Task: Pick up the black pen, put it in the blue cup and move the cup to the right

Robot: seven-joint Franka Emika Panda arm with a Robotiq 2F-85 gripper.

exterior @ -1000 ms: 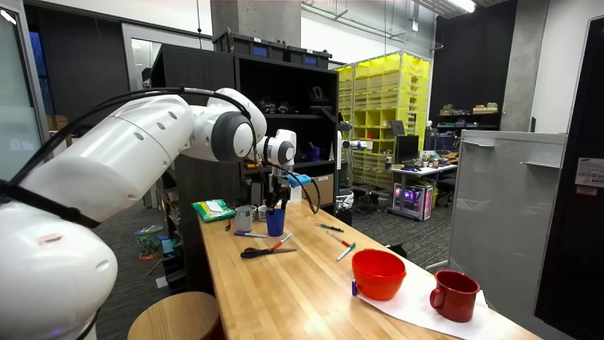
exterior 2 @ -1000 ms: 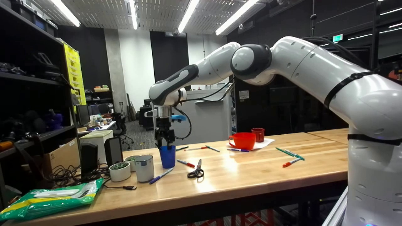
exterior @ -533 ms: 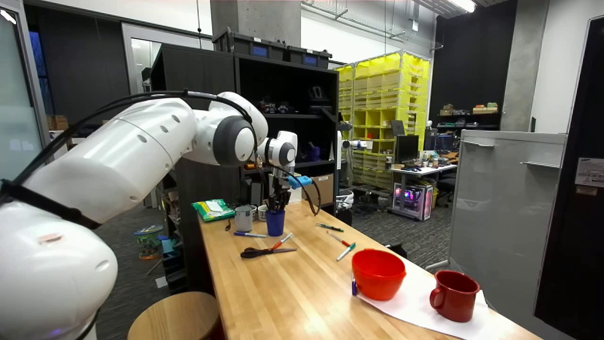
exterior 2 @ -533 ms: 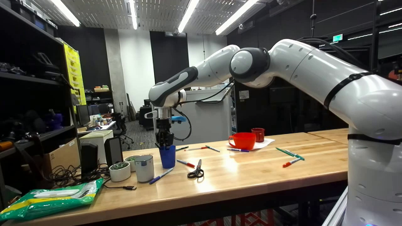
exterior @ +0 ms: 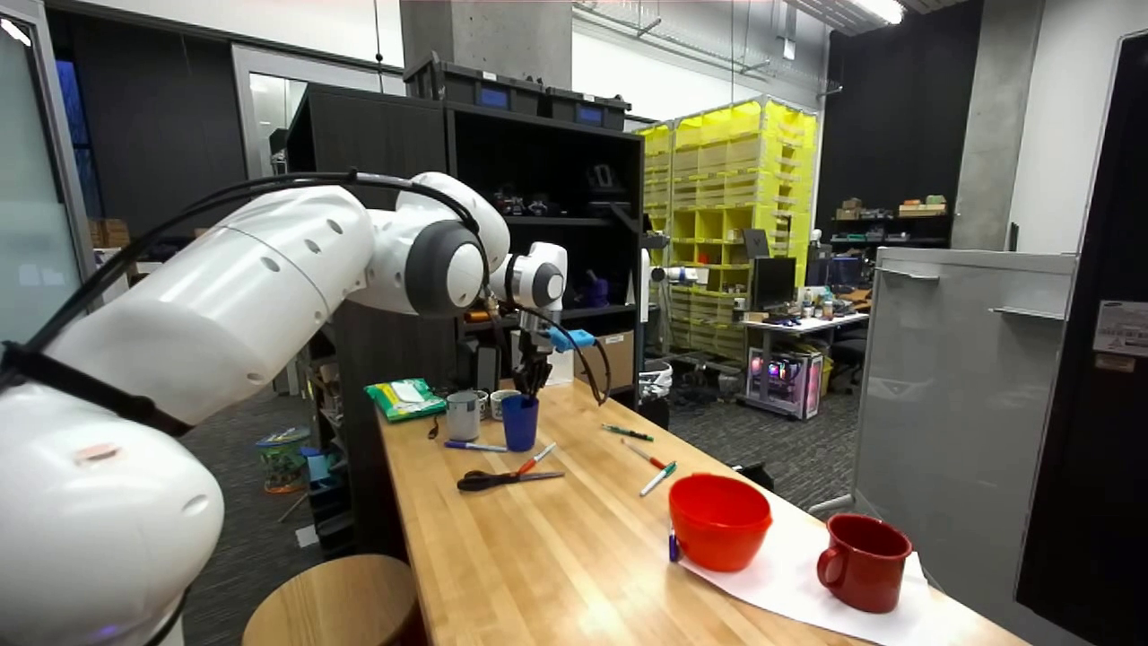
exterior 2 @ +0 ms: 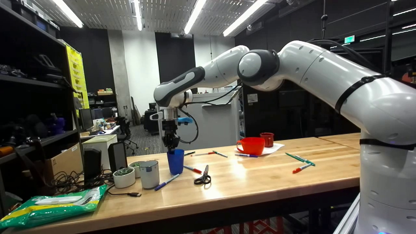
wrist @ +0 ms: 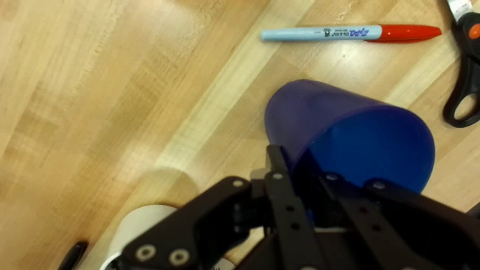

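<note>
White jointed arm [exterior 2: 308, 65], outstretched and arched at the elbow [exterior 2: 258, 66] in both exterior views, wrist [exterior 2: 165, 95] bent downward, black two-fingered gripper [wrist: 293, 159] pointing down, clamped in a narrow pinch

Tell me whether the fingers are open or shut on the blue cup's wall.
Shut on it: in the wrist view the fingers pinch the blue cup, one outside its wall, the other inside.

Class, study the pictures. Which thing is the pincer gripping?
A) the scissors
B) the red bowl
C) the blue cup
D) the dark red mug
C: in the wrist view, the pincer pinches the wall of the blue cup, one finger outside and one inside.
</note>
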